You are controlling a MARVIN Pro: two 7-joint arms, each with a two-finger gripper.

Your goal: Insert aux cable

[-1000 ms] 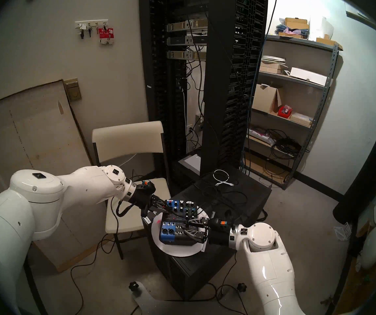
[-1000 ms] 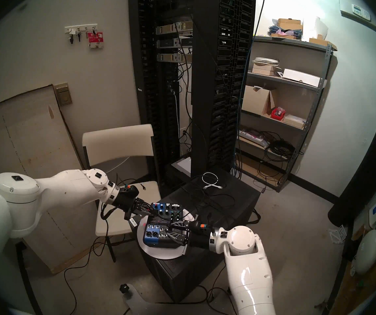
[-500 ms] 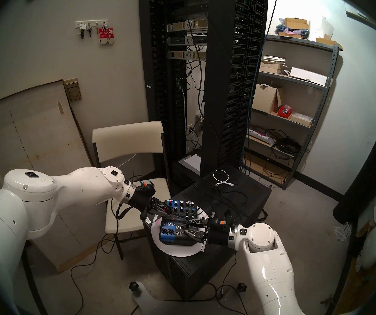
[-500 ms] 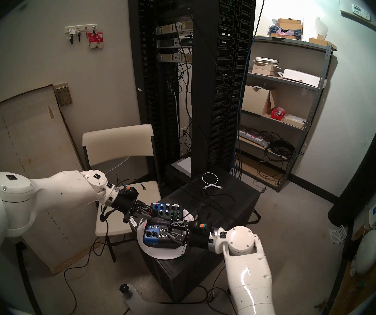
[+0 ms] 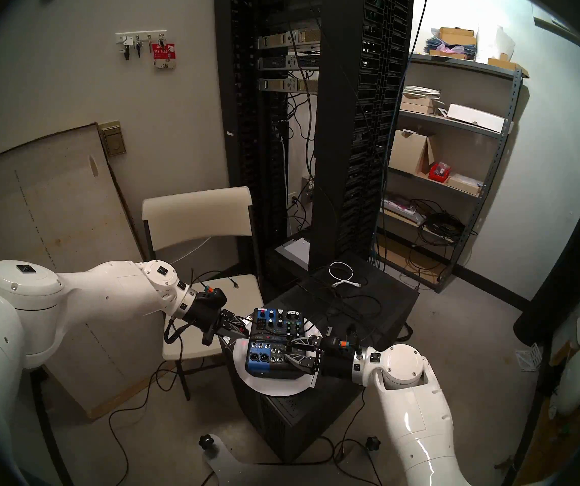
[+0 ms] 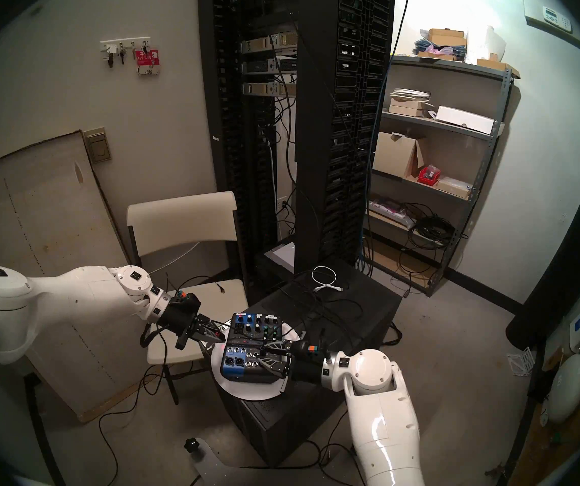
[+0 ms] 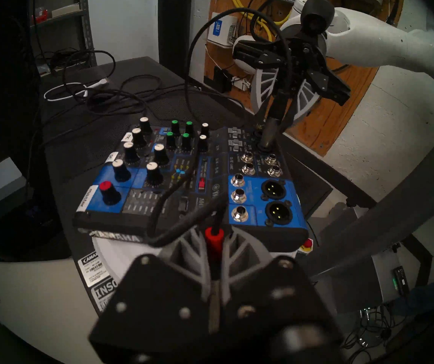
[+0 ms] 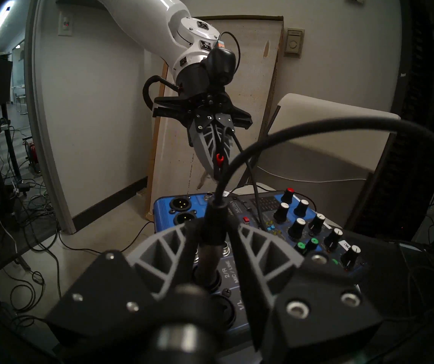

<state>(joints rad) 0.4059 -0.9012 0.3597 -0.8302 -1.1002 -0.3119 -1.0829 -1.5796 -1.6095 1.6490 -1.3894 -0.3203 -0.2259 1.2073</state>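
Observation:
The aux cable's plug shows its red band [image 7: 213, 242] between the fingers of my left gripper [image 7: 213, 232], which is shut on it. Its thin black lead drapes across the mixer [image 7: 184, 182]. In the head view the left gripper [image 5: 244, 329] hangs just off the left edge of the blue and black mixer [image 5: 274, 345]. My right gripper [image 5: 290, 350] is over the mixer's right side, shut on a black plug [image 8: 212, 216] without a red band. That plug [image 7: 269, 132] stands in a socket at the mixer's far corner. The silver tip of the aux plug is hidden.
The mixer rests on a white round disc [image 5: 274, 387] atop a black case [image 5: 369, 299]. Loose black cables and a white coiled cable [image 5: 343, 275] lie behind it. A beige chair [image 5: 197, 222] stands left, a tall server rack [image 5: 316, 124] behind, shelves [image 5: 457, 124] right.
My left arm has drawn back to the left, away from the mixer, still holding the red-banded plug. The right arm has stayed where it was.

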